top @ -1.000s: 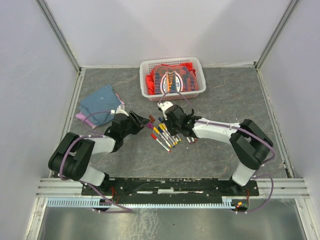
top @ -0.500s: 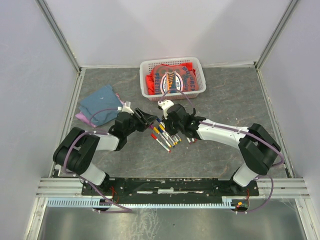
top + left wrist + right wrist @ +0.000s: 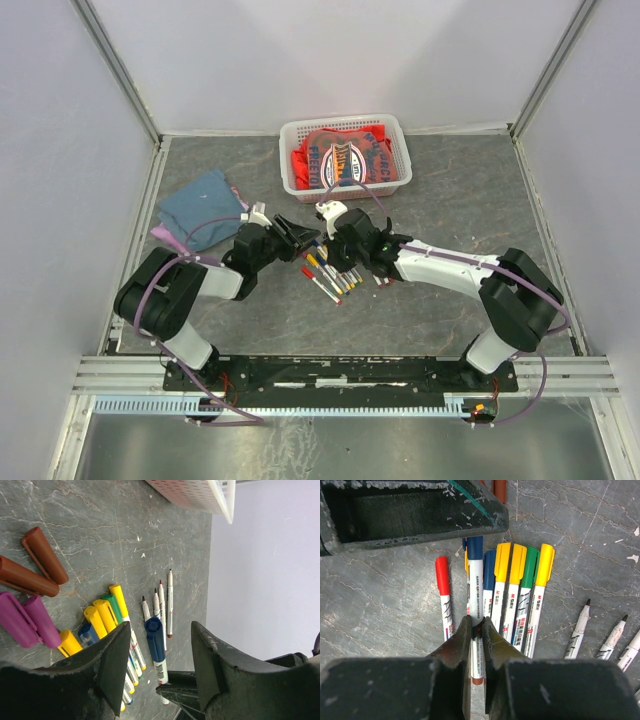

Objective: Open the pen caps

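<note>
Pen caps [image 3: 45, 555] in brown and purple lying loose on grey table [image 3: 450, 200], right gripper [image 3: 476, 630] pinching one pen [image 3: 475, 595] by white barrel, left gripper [image 3: 161, 637] spread open near its blue cap [image 3: 475, 547]

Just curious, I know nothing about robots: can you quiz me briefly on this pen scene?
1. True or false: the right end effector is shut on a blue-capped pen.
2. Which loose caps lie next to the brown caps? A red caps, B purple caps, C green caps.
3. Fill in: the left end effector is ____.
Key: 1 true; 2 B; 3 open.
</note>
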